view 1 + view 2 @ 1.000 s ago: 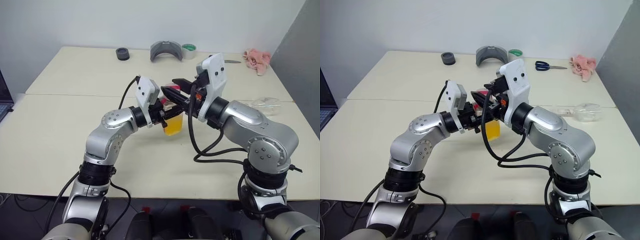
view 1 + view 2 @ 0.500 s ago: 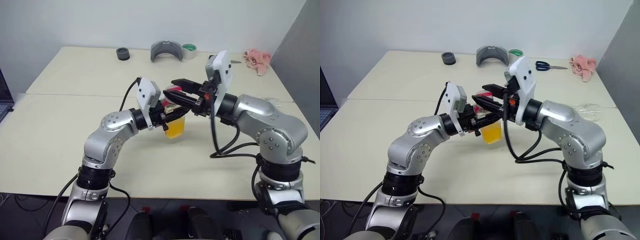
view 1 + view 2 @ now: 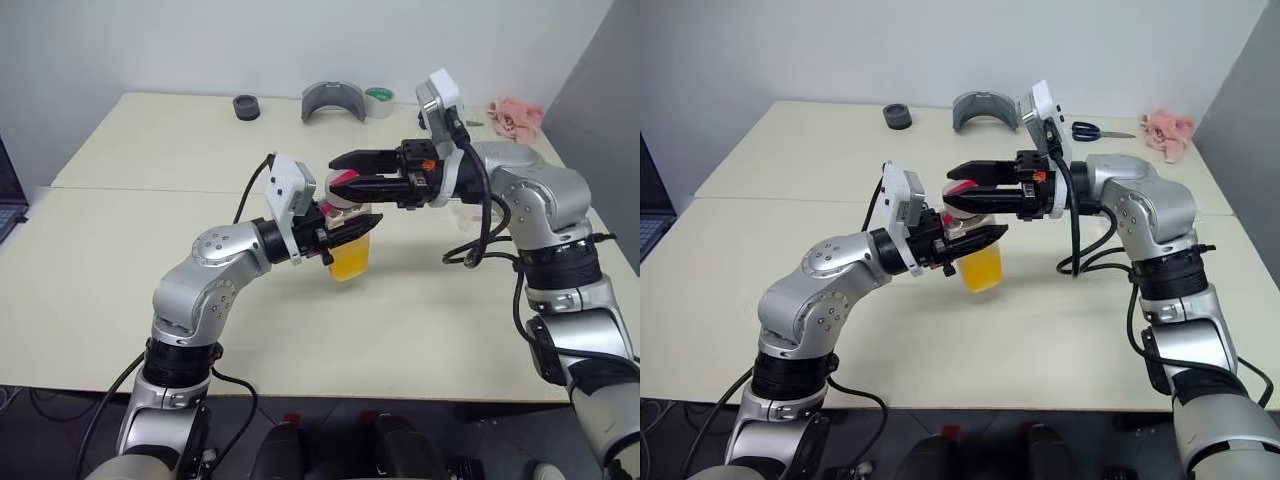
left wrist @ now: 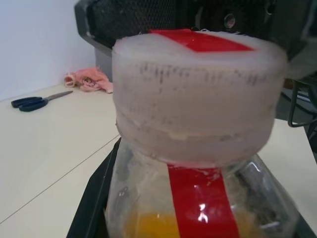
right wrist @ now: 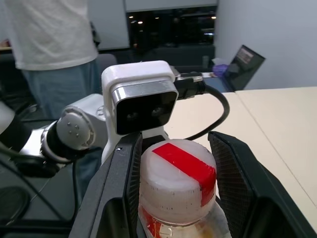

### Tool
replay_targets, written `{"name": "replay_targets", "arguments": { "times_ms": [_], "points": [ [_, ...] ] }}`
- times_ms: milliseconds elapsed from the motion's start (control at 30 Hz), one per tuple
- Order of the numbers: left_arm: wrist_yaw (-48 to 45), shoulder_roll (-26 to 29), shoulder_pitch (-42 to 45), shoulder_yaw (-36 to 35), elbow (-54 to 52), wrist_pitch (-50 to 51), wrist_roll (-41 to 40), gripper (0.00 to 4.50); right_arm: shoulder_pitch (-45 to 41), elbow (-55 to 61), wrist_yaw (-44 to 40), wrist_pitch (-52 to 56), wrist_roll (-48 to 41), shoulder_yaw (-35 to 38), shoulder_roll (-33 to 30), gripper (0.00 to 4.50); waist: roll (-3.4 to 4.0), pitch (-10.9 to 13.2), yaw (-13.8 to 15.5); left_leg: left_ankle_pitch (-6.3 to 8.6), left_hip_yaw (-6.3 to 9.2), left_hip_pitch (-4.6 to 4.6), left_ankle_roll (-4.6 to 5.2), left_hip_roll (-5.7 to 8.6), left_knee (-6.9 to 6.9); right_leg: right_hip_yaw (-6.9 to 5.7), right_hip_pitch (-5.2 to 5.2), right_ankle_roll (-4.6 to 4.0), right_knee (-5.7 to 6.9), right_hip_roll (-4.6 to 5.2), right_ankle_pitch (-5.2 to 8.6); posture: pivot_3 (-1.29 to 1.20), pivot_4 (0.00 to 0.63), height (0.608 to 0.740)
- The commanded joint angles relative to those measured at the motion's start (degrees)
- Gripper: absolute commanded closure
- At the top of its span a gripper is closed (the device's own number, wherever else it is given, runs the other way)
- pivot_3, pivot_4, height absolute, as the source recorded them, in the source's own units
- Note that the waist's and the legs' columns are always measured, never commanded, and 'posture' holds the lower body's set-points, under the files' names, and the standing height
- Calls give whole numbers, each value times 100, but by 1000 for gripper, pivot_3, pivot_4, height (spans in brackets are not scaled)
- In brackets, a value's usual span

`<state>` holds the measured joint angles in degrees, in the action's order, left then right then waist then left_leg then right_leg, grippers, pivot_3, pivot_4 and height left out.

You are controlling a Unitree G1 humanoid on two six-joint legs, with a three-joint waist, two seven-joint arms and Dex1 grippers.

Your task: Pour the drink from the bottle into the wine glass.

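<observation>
Our left gripper (image 3: 975, 238) is clamped tight on the bottle (image 3: 980, 255), its black fingers pinching the shoulder just under the cap (image 5: 177, 182), and it carries the bottle upright above the table (image 3: 790, 180), near the middle of the scene. The drink (image 3: 982, 268) fills the lower body, orange-yellow. Our right gripper (image 3: 962, 187) reaches in level from the right, pointing left, with its jaws standing apart; in the right wrist view one finger sits on either side of the cap, against its sides, so we judge it is pinching the cap.

The relation that matters: the bottle's long axis runs vertical, and the right jaws cross it at cap height, square to it. That looks suited to twisting the cap off while the left holds the body.

The cap is still on, so pouring is some way off. We cannot pick out the wine glass with confidence.
</observation>
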<state>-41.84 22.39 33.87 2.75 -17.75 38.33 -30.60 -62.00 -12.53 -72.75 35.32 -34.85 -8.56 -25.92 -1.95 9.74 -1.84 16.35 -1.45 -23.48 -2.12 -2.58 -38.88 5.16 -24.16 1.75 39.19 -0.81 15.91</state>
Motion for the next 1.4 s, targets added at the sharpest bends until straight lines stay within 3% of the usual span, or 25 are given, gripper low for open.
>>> {"name": "replay_targets", "arguments": {
  "times_ms": [33,200,467,600,700,833,1033,1200,1400],
  "points": [
    [-37,-28,114,-106,-517,-34,-319,2631,-223,-232,-341,-321,309,-170,92,2723,0,0,1,0,0,0,0,0,0,-1,0,0,0,2,0,0,150,740],
    [-22,-42,137,-137,-494,4,-314,2631,-331,-410,-413,-359,462,-105,132,2723,1,0,2,-1,2,0,-1,0,0,-3,0,0,3,4,0,0,150,740],
    [-24,-75,149,-114,-410,-35,-298,2631,-138,-12,-228,101,406,242,-304,17,1,1,5,-1,2,0,-1,1,-1,-3,-1,-1,6,13,-1,0,150,740],
    [-21,-88,163,-98,-353,-61,-311,2631,81,519,6,548,217,450,-552,17,1,1,6,0,3,0,-1,1,-1,-2,-1,-1,5,14,-1,0,150,740],
    [-13,-111,170,-85,-256,-130,-242,2631,347,1313,673,1103,-45,824,-620,17,1,1,3,0,4,0,-1,0,-1,-2,-1,-1,8,14,0,0,150,740],
    [136,-168,241,-1,31,-451,120,2631,1006,2905,2685,2009,-410,1517,-39,17,1,0,-5,-1,3,0,-1,-2,-1,3,-4,-1,16,14,0,0,150,740],
    [58,-207,304,51,171,-551,159,2631,1848,4594,4840,2524,-322,1567,943,17,2,0,-2,-1,-3,-1,-2,2,-4,12,-10,1,29,4,1,0,150,740],
    [-7,-251,395,139,288,-610,192,2631,2074,4919,5536,2560,-163,1284,1263,17,2,0,-2,-2,-3,-2,-4,4,-5,12,-10,1,27,-2,1,0,150,740],
    [-38,-297,452,165,342,-613,189,2631,1960,4757,5747,2368,-265,1247,1436,17,2,0,-7,-2,-4,-1,-3,2,-5,13,-11,1,26,-7,1,0,150,740]
  ]
}}
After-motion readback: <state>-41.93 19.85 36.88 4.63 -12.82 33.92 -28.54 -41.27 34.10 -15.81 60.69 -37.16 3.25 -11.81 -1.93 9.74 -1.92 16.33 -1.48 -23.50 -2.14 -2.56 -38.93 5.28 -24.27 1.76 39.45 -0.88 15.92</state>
